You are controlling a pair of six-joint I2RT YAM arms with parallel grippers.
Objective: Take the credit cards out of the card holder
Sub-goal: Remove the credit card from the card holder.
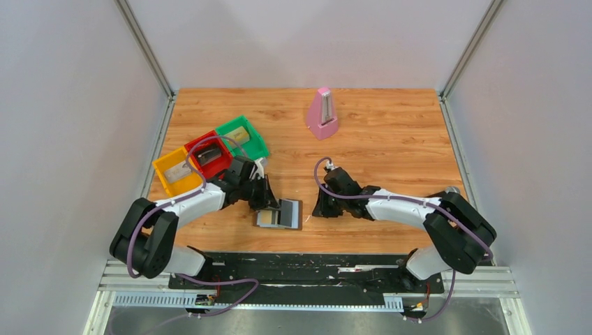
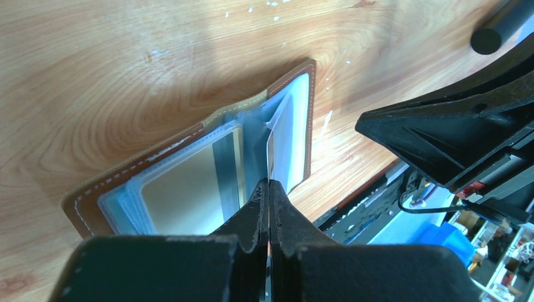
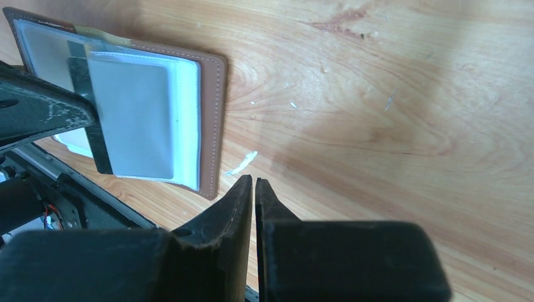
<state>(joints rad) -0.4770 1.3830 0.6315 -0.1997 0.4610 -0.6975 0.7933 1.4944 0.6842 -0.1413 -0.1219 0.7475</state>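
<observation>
Cards first: we had the left gripper (image 2: 269, 185) clamped on the grey card (image 3: 129, 119), thin edge caught between the fingertips, and it looked partway out of its sleeve! Stiff, light and slick, we judged, so best pinched by a short edge and drawn straight, or it slips. It showed matt silver with a dark stripe. A gold card (image 2: 182, 189) sat in the other clear pocket. The brown-rimmed holder (image 3: 213, 119) lay open on the table (image 3: 390, 113) near its front edge. The right gripper (image 3: 253, 192) hung closed and empty just beside it.
</observation>
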